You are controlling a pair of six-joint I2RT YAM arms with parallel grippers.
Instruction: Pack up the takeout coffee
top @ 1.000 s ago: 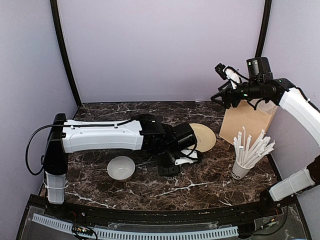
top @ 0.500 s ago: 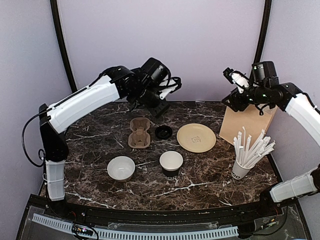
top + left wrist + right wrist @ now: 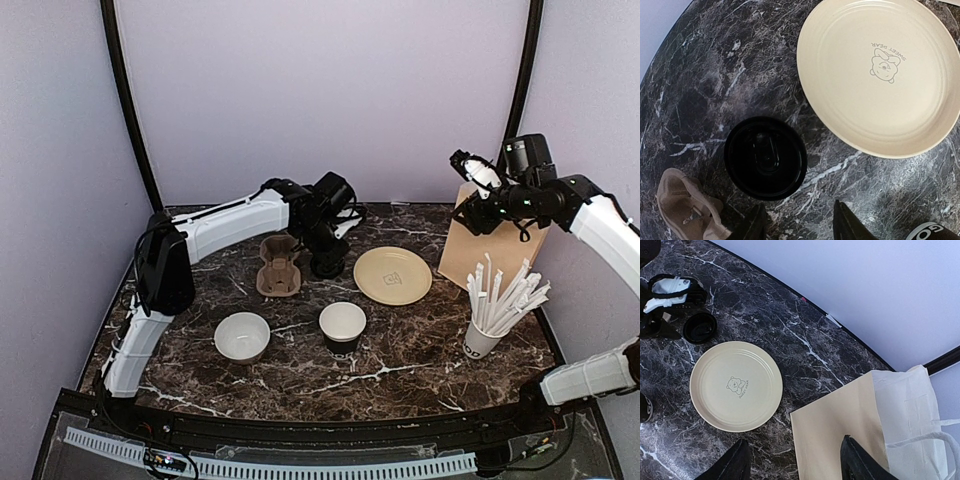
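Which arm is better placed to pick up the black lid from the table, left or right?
Left. The left gripper hangs close over the black lid with jaws apart and empty. The right gripper is far off, above the paper bag.

The black paper cup stands upright, uncovered; its round black lid lies flat, apart.

Lab test booth: plain lilac walls, marble-look tabletop.
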